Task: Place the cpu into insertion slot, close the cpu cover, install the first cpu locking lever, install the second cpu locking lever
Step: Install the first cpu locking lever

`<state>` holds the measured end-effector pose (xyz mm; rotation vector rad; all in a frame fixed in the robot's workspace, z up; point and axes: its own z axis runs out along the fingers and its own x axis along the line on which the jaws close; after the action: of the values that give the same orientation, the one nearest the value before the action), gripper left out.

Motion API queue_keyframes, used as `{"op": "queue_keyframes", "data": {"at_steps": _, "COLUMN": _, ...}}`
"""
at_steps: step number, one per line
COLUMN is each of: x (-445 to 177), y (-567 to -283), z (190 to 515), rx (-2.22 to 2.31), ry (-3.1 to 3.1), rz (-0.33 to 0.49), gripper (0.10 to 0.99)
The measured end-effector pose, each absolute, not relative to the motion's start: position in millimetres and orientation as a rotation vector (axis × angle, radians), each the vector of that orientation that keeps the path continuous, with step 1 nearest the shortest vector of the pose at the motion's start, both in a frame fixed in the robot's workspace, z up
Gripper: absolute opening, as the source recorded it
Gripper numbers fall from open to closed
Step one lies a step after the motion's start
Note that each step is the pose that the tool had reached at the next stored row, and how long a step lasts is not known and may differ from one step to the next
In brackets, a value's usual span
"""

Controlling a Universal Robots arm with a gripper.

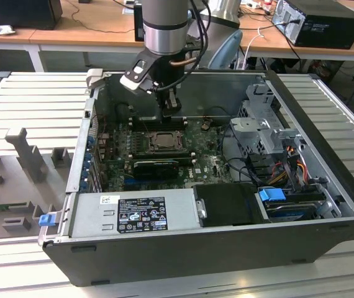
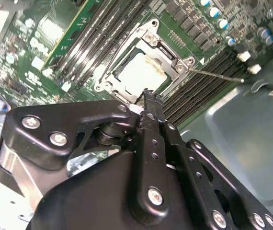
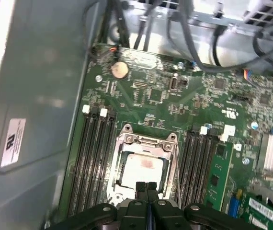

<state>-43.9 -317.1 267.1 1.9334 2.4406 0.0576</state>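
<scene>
Tool (image 3: 147, 188) state: the fingertips are pressed together with nothing clamped between them. In both wrist views the tip hangs just over one edge of the insertion slot (image 1: 141, 143), near the middle of that side. In the exterior view the arm reaches down into the open computer case (image 1: 326, 124), and the tool sits just beyond the slot, toward the case's far wall.

Position of the work: the cpu (image 3: 143, 168) lies flat in the slot on the green circuit board (image 3: 175, 110), directly ahead of the tip. Its pale silver-grey face is upward and carries a faint smudge at the centre. The cpu cover (image 3: 148, 142), a thin silver frame, surrounds the chip and appears to be lowered onto it.

Critical relation: in the second wrist view a thin metal locking lever (image 2: 218, 76) runs out from the socket corner. Its long axis points away from the cpu, across the black memory slots (image 2: 201, 96). It appears unlatched, though how high it stands off the board cannot be judged. The tip is nearer the cover edge than the lever's free end.
</scene>
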Motion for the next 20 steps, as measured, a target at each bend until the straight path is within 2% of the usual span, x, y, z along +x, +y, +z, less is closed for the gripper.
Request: {"op": "queue_keyframes", "data": {"at_steps": 20, "x": -43.9, "y": -317.0, "z": 272.8, "rx": 1.407, "ry": 2.787, "rz": 0.036, "gripper": 0.106}}
